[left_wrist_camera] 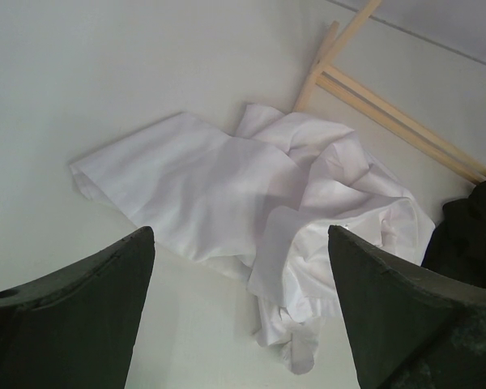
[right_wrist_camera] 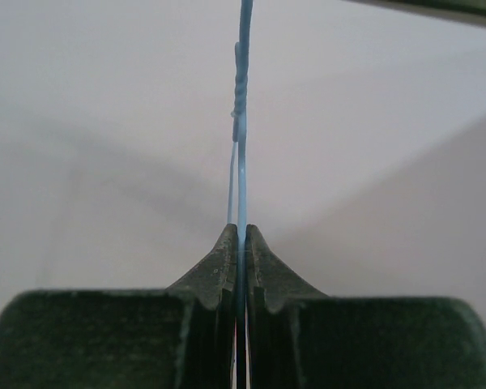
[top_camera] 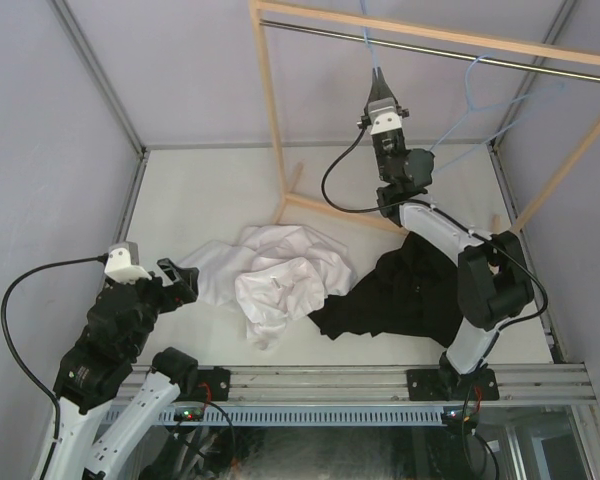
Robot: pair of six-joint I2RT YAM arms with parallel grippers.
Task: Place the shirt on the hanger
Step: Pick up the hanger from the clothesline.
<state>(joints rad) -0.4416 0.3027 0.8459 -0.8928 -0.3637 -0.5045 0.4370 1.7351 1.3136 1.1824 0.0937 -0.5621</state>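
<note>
no lettering readable, shirt (top_camera: 280, 280) plain and unmarked; no labels, numbers or signs legible

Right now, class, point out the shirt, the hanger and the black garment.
shirt (top_camera: 280, 272), top view, crumpled middle.
hanger (right_wrist_camera: 241, 81), right wrist view, twisted wire neck.
black garment (top_camera: 392, 296), top view, its middle.

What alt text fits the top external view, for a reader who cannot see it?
The right gripper, high above the table, is shut on a blue wire hanger. The open left gripper sits beside a crumpled white shirt; a black garment lies to the shirt's right.
</note>
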